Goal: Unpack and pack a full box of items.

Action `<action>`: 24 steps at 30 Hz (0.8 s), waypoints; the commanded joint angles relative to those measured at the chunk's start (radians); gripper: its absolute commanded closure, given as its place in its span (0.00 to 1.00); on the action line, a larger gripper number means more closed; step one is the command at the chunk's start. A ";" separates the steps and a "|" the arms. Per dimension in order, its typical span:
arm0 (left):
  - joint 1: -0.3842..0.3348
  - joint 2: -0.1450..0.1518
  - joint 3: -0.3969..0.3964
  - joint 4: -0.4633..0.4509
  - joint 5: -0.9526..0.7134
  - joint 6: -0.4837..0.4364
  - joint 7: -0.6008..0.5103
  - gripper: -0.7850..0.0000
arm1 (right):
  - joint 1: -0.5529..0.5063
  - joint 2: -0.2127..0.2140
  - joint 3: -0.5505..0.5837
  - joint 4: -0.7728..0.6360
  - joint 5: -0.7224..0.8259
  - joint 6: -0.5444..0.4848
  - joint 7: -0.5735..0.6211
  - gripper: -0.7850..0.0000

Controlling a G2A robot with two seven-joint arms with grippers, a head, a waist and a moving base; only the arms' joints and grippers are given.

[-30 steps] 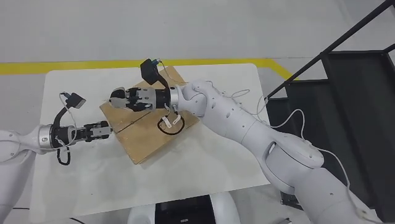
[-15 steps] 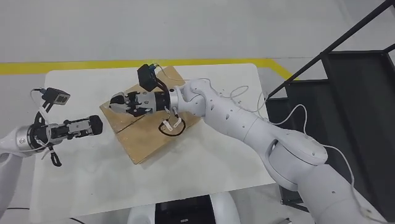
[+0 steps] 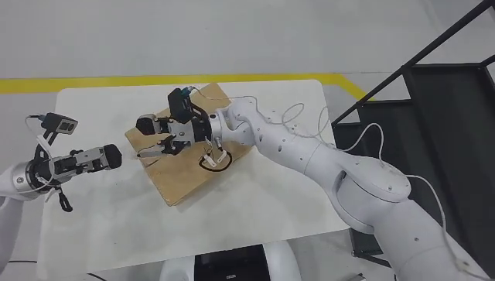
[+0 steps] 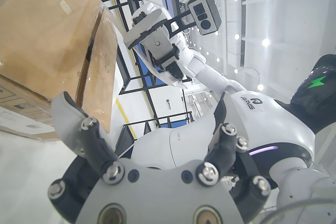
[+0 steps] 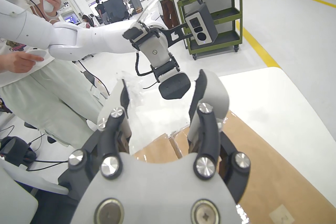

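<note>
The white table [image 3: 255, 196] carried the closed cardboard box [image 3: 174, 176] at about its middle, set askew to the table's edges, its top flaps meeting in a seam. Just off the box's left side, the left gripper [image 3: 114, 156] hung over bare tabletop, its fingers spread wide with nothing between them. The right gripper [image 3: 147, 135] was poised over the left part of the box top, jaws likewise well apart and gripping nothing, though a crumpled strip of clear film [image 5: 132, 89] clung to one finger. Beyond the table, a yellow line [image 3: 93, 85] crossed the grey floor.
</note>
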 commanded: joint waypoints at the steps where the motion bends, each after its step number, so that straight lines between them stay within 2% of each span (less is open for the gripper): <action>1: 0.002 0.000 -0.006 0.005 0.005 0.002 0.000 0.00 | 0.019 -0.002 -0.023 0.001 -0.031 0.000 -0.008 0.00; 5: 0.006 -0.001 -0.016 0.011 0.011 0.004 -0.001 0.00 | 0.058 -0.003 -0.060 0.017 -0.101 0.000 -0.048 0.00; 16: 0.017 -0.006 -0.028 0.009 0.022 0.008 -0.001 0.00 | 0.091 -0.035 -0.073 0.068 -0.182 0.000 -0.309 0.00; 24: 0.020 -0.011 -0.018 0.003 0.031 0.013 0.002 0.00 | 0.147 -0.065 -0.061 0.091 -0.396 0.000 -0.459 0.00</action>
